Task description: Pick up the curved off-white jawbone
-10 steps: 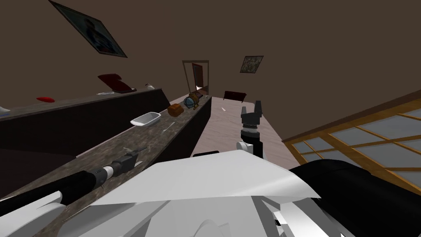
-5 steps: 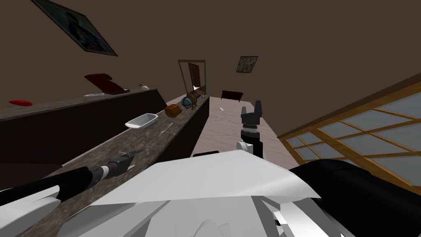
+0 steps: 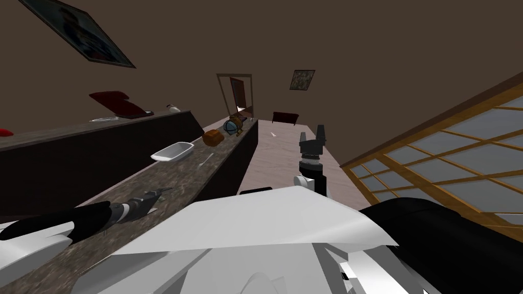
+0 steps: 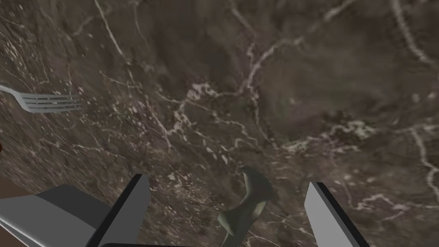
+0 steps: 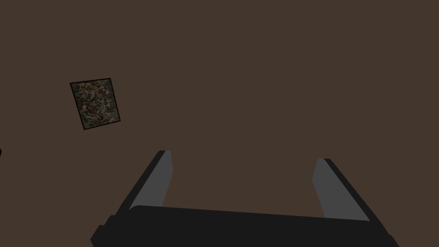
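Note:
The jawbone (image 4: 248,202), a small curved greyish-white piece, lies on the dark marbled countertop (image 4: 266,85). It sits between the fingers of my left gripper (image 4: 228,181), close to the gripper's body, and neither finger touches it. That gripper is open. In the head view my left gripper (image 3: 156,195) reaches low over the near stretch of the counter (image 3: 189,173). My right gripper (image 3: 312,133) stands raised over the pale floor to the right, open with nothing between its fingers.
A fork (image 4: 43,102) lies on the counter beyond the left gripper. Farther along the counter are a white dish (image 3: 172,151), a brown object (image 3: 213,137) and a globe (image 3: 232,126). A second, higher counter (image 3: 102,127) runs along the left.
My head view has swung, so everything on the counters has slid left. The left arm has drawn slightly back and down along the counter. The right arm has not moved.

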